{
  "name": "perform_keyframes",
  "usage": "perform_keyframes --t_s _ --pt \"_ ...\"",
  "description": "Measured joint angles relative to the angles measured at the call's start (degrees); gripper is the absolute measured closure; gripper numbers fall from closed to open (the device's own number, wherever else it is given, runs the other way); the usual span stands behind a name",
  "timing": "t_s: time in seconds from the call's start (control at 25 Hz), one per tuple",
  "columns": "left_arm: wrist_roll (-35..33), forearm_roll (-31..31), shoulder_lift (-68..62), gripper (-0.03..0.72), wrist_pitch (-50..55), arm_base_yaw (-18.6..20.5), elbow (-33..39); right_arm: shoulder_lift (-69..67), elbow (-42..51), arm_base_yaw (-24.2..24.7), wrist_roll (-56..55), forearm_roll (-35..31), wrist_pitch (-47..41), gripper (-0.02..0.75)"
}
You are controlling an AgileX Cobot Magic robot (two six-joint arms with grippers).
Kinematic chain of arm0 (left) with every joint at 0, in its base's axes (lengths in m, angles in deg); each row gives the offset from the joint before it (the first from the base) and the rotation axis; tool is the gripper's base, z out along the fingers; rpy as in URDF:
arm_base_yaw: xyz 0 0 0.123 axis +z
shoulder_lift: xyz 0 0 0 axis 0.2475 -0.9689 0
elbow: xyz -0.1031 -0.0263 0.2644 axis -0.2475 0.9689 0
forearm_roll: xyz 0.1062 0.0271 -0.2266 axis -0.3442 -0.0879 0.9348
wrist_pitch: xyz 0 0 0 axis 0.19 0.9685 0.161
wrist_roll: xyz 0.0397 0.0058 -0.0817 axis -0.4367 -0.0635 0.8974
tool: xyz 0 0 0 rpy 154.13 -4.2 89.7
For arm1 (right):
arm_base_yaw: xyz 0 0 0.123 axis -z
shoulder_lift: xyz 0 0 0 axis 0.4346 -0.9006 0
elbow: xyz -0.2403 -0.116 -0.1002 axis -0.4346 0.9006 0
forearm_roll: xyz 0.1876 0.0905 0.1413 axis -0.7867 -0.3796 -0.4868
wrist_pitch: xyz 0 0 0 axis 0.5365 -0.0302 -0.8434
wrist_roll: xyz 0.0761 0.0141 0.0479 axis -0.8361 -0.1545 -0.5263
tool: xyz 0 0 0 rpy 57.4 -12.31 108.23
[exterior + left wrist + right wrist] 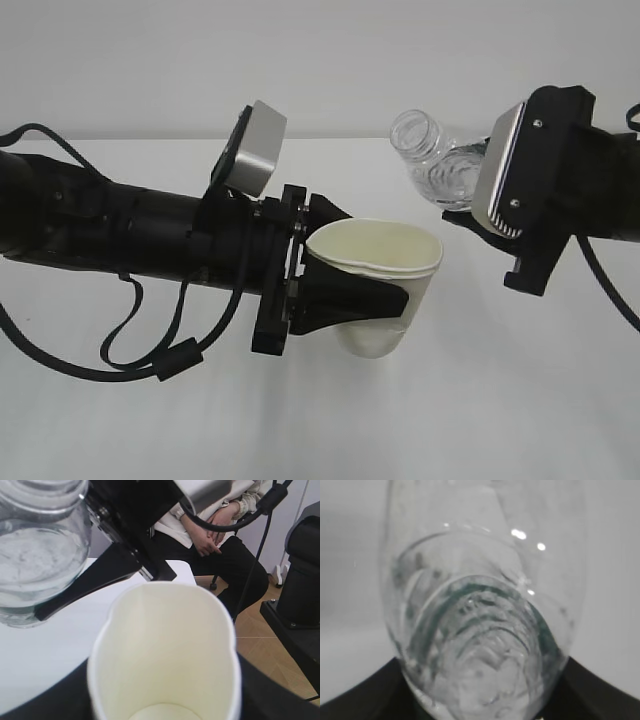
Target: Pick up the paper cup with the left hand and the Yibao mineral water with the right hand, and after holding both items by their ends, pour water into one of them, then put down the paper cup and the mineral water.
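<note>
Plainly, no writing legible anywhere.
Label: on the Yibao mineral water (pixel 485 630) only a dark green tint shows through the clear ribbed wall in the right wrist view; no words can be made out.
Bottle look: clear plastic, ribbed, open threaded mouth, no cap; water pooled inside.
Bottle place: held off the white table (pixel 120 430), lying tilted, its base end between the fingers of the right gripper (pixel 478 212), its mouth reaching out past them toward the cup, higher than the cup rim and apart from it.
Right claw: pinching the bottle by its lower end.
Cup look: the paper cup (pixel 385 290) is white, tapered, rolled rim, cream inside; the rim is squeezed out of round.
Cup place: between the black fingers of the left gripper (pixel 390 310), mouth up, leaning slightly, bottom clear of the table.
Left claw: pressed against the cup's sides, gripping it.
Background: seated person (pixel 220 535) in left wrist view.
</note>
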Motion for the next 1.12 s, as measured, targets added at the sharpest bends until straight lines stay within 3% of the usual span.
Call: perform_keyframes --t_s 1.12 --pt "-0.3 1.8 0.0 0.294 2.0 0.0 0.0 0.0 -0.8 0.0 5.8 -0.1 -0.3 0.268"
